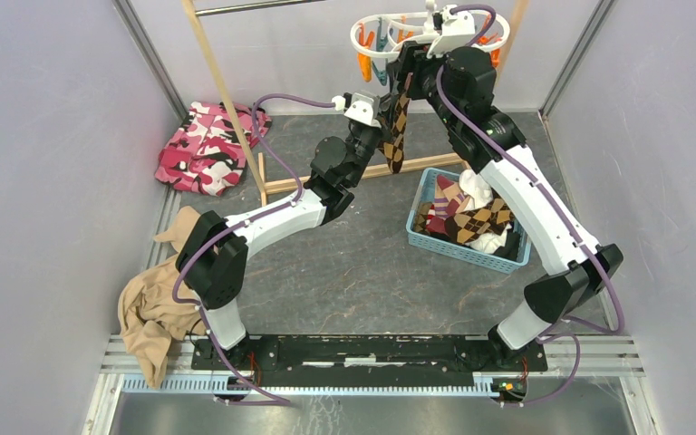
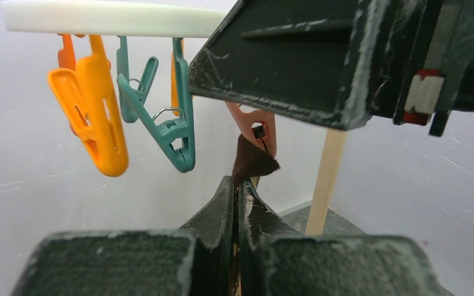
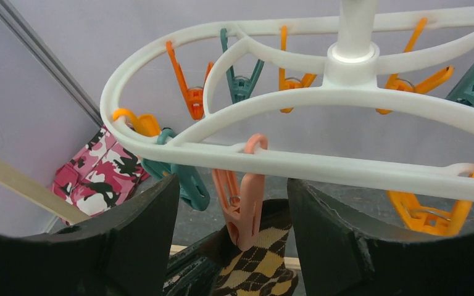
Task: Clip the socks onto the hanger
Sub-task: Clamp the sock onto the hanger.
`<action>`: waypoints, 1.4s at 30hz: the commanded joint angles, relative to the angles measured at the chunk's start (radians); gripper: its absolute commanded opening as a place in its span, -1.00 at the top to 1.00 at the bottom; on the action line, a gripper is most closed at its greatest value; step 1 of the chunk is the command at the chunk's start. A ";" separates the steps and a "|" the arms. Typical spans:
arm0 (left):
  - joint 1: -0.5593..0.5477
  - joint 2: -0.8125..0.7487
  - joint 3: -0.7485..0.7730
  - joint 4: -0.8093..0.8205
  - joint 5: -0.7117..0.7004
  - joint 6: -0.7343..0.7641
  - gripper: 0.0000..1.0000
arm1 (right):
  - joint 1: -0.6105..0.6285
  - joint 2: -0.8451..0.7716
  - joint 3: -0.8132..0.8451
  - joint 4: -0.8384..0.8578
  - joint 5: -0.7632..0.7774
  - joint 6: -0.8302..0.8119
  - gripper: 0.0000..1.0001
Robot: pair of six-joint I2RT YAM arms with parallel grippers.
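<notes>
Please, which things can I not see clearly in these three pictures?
- Left wrist view: the right gripper covers the top of the salmon clothespin, so its bite on the argyle sock is unclear.
- Top view: the right arm hides some of the hanger's pins.
- Top view: upper socks bury the lower ones in the blue basket; count hidden.

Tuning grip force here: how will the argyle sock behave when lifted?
Probably floppy: the argyle sock hangs limp below the shut left gripper. Likely light and thin too, since the fingers close almost fully on it.
</notes>
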 commanded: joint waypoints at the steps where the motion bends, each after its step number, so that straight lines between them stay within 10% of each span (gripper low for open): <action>1: -0.001 0.004 0.042 0.023 0.004 -0.015 0.96 | 0.023 0.020 0.066 -0.037 0.078 -0.023 -0.42; 42: -0.016 0.013 0.062 0.019 -0.015 0.035 0.96 | 0.070 0.096 0.150 -0.081 0.263 -0.066 0.00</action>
